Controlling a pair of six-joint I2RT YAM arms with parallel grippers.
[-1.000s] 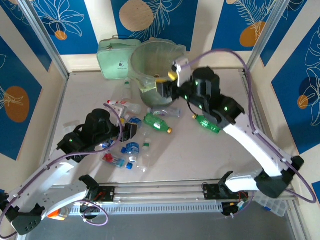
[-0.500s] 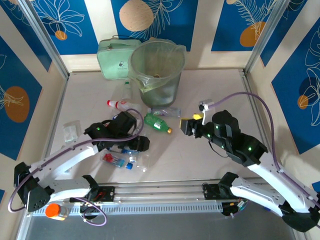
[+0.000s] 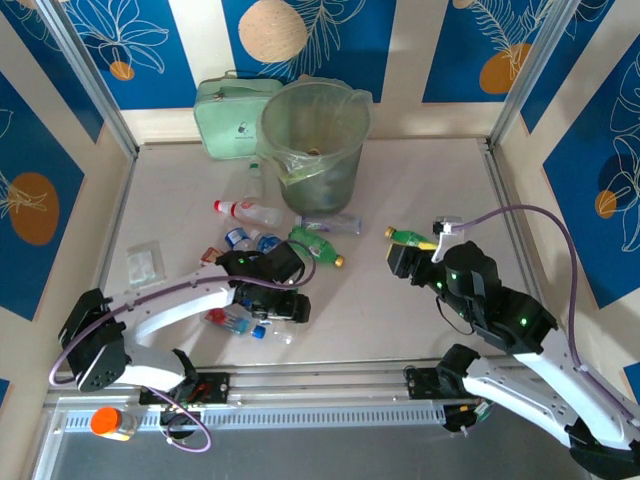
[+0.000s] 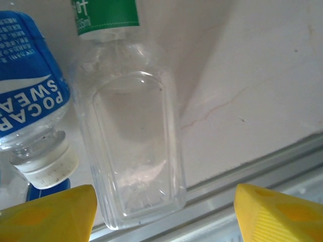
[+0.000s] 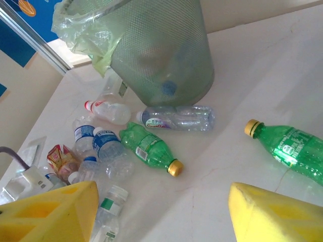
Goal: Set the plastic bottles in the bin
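Now left hand (image 4: 164,207) and right hand (image 5: 161,212) gape empty; bottles (image 5: 150,146) crowd the bin (image 5: 161,55).

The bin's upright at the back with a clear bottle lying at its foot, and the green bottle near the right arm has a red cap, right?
Not quite: the green bottle near the right arm has a yellow cap, not red, as the right wrist view shows. The bin does stand upright at the back with a clear bottle lying at its foot.
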